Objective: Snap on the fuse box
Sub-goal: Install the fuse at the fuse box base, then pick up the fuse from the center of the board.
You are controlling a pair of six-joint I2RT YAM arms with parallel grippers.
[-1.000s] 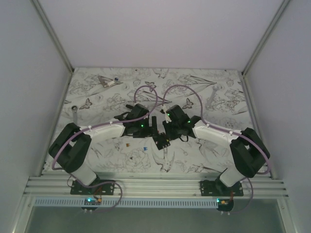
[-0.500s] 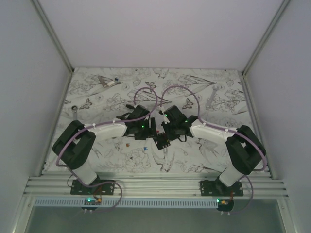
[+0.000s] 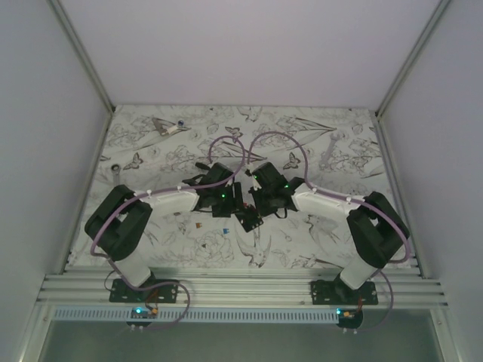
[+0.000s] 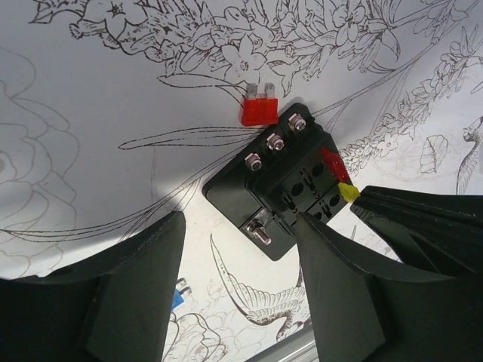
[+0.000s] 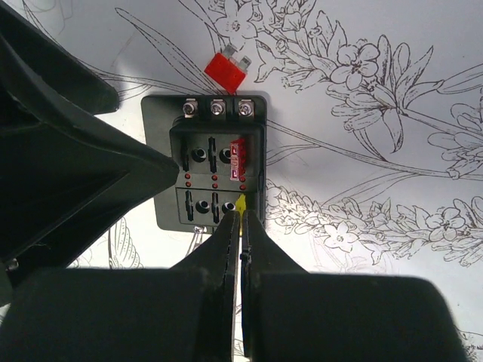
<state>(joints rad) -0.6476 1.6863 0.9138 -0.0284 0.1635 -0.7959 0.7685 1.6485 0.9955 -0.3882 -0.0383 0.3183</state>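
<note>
The fuse box [image 3: 249,219] is a black block lying flat on the patterned mat between both grippers. Its top [image 5: 215,170] shows three screws, a seated red fuse [image 5: 240,157] and a yellow fuse [image 5: 241,202] in the near right slot. My right gripper [image 5: 240,219] is shut, its tips right at the yellow fuse; whether it pinches the fuse I cannot tell. My left gripper [image 4: 238,226] is open, and its right finger [image 4: 317,249] rests at the box's near corner [image 4: 264,226]. In the top view the left gripper [image 3: 238,199] and right gripper [image 3: 256,204] crowd over the box.
A loose red fuse [image 4: 259,109] lies just beyond the box. A blue fuse [image 4: 175,296] and an orange one [image 3: 198,225] lie to its left. A wrench [image 3: 329,154] sits at the back right, a metal tool [image 3: 167,127] at the back left. A metal rail [image 3: 241,286] edges the near side.
Both arms have moved only slightly toward the fuse box. The right gripper has shut over the yellow fuse's slot. The left gripper's jaws have narrowed but stay apart.
</note>
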